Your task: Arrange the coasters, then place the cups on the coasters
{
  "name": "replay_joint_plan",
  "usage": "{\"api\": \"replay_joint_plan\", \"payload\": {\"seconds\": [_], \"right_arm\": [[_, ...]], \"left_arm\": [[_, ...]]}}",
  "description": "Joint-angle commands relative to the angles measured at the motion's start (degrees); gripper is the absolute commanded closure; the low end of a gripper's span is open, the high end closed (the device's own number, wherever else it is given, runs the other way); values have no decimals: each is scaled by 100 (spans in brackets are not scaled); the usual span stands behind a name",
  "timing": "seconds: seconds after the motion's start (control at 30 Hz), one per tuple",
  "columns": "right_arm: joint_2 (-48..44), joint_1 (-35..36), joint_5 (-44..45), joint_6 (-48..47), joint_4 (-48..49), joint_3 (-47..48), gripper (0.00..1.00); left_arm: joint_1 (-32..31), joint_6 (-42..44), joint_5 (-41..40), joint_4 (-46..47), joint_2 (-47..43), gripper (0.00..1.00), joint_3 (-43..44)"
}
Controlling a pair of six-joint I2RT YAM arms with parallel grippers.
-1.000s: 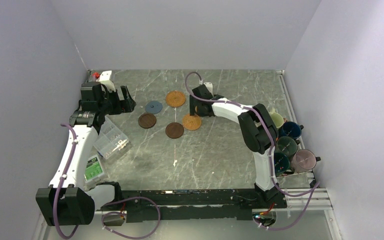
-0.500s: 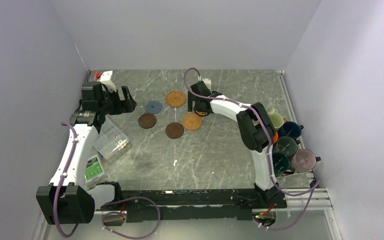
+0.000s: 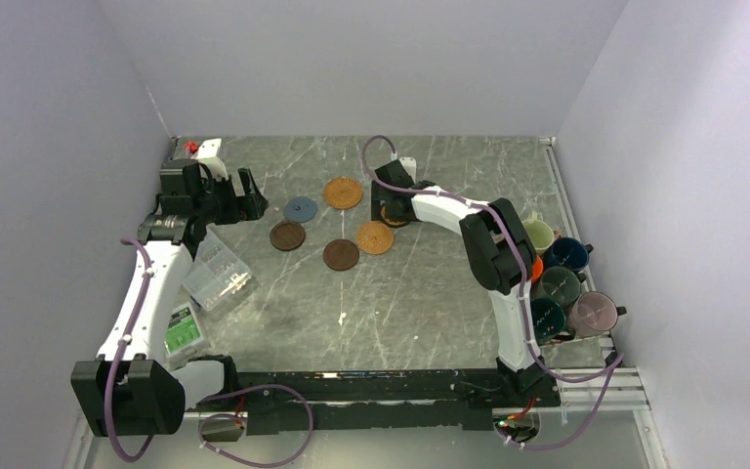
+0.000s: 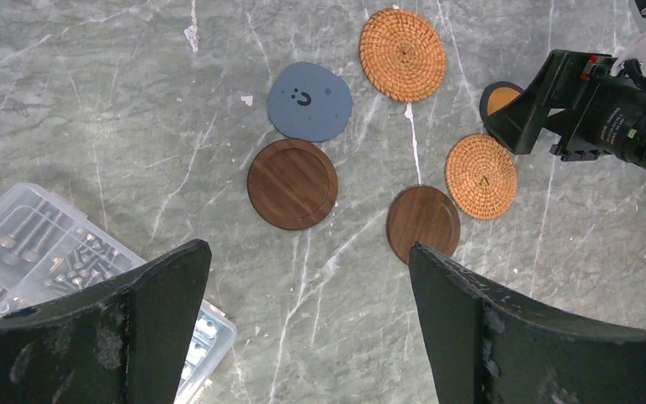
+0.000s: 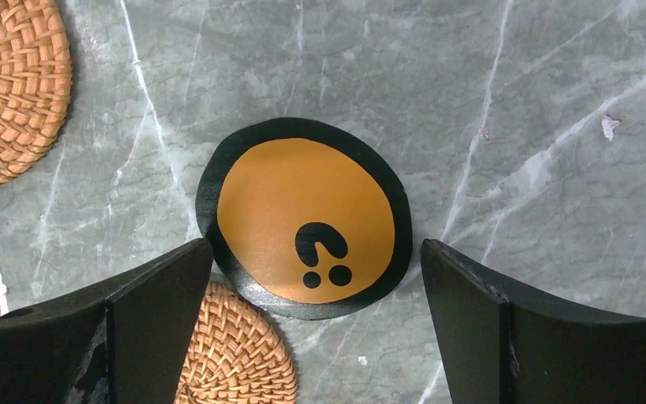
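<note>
Straddling the round black-rimmed orange coaster (image 5: pixel 303 210), the right gripper (image 5: pixel 315 286) stands released, jaws wide either side, probably to lift it clear of the tan woven round coaster (image 5: pixel 227 358) touching its near-left edge. Left gripper (image 4: pixel 303 320), also released and empty, hovers far left. Small handled cups (image 3: pixel 559 278) wait clustered well to the right.

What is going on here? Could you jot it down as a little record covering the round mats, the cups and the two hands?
Coasters: six, flat on the table, none bearing a cup
Cups: bunched at the table's right edge
Left hand: open, holding nothing
Right hand: open, fingers either side of the orange coaster, not gripping it
Clear box: on the left, screws inside
</note>
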Motion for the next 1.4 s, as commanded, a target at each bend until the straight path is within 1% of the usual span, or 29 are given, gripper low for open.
{"api": "replay_joint_plan", "payload": {"seconds": [0.0, 0.13, 0.37, 0.63, 0.77, 0.93, 1.07, 1.2, 1.33, 1.37], "right_arm": [[11, -119, -42, 180, 138, -112, 0], [93, -138, -6, 148, 104, -87, 0], [230, -197, 353, 97, -194, -31, 1], [49, -578, 267, 161, -30, -579, 5], [-55, -836, 309, 121, 18, -794, 10], [-203, -1157, 303, 119, 107, -1058, 11], [-284, -1326, 196, 85, 236, -1207, 11], [-296, -1352, 73, -37, 269, -1096, 10], [-447, -1356, -79, -308, 221, -839, 1], [-520, -1359, -97, -394, 204, -775, 1]], "left_arm": [[-33, -45, 100, 81, 29, 6, 92], [-31, -53, 116, 90, 41, 6, 83], [-29, -44, 86, 81, 60, 6, 84], [-29, -41, 88, 81, 78, 6, 76], [-28, -53, 103, 90, 97, 6, 75], [-31, -62, 110, 96, 128, 6, 75], [-24, -62, 110, 94, 148, 6, 75], [-34, -64, 121, 98, 183, 6, 66], [-32, -75, 125, 112, 183, 6, 58], [-28, -79, 129, 113, 183, 6, 57]]}}
